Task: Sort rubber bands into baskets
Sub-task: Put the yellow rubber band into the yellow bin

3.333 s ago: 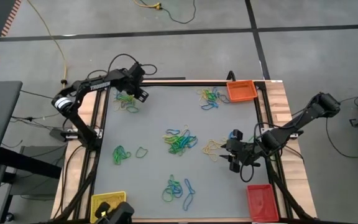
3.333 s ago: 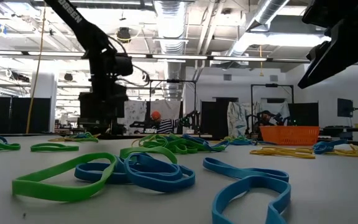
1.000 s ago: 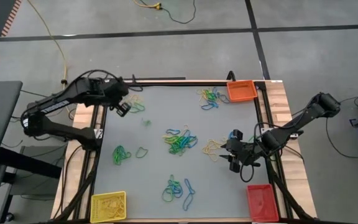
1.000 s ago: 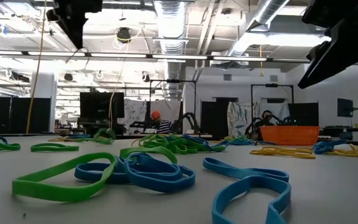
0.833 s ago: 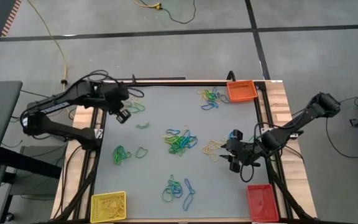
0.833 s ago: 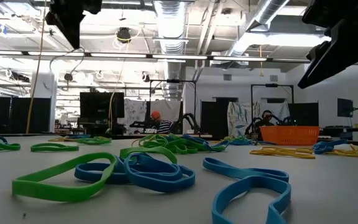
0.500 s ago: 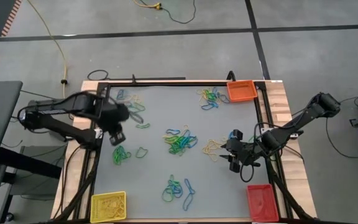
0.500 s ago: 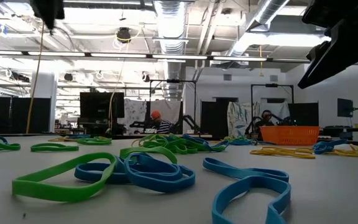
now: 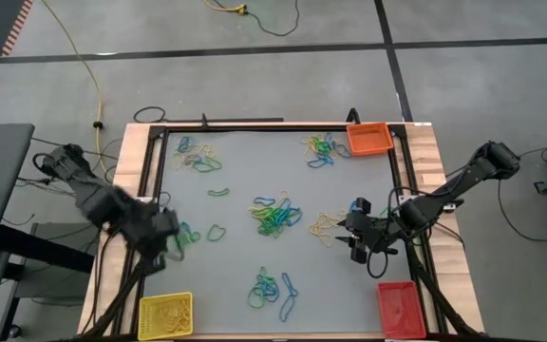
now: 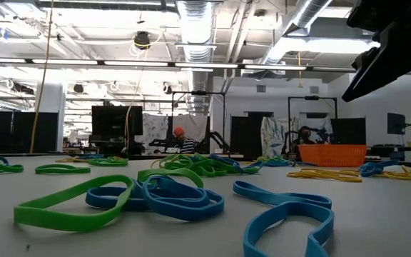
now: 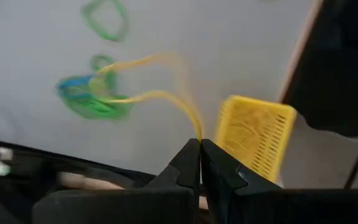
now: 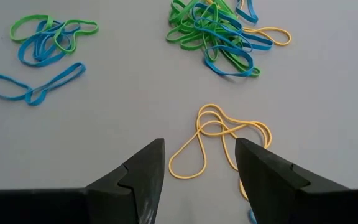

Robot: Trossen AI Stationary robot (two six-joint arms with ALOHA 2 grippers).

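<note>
Yellow, green and blue rubber bands lie in loose clusters on the grey table, the biggest in the middle. My left gripper is shut on one yellow rubber band, above the table's left side, between a green-blue cluster and the yellow basket. My right gripper stands open over a few yellow bands at the right. The orange basket sits at the far right corner, the red basket at the near right corner. My left gripper pinches the yellow band at one end of its loop between its two fingertips. The fingers point steeply down. The rest of the loop trails out past the fingertips, clear of the table.
A black frame rims the table. Further clusters lie at the far left, the far right and the near middle. A single green band lies alone left of centre.
My left gripper has swung from the table's far left corner along the left edge toward the near edge and the yellow basket, turning as it went. It has closed, carrying the yellow band clear of the table.
</note>
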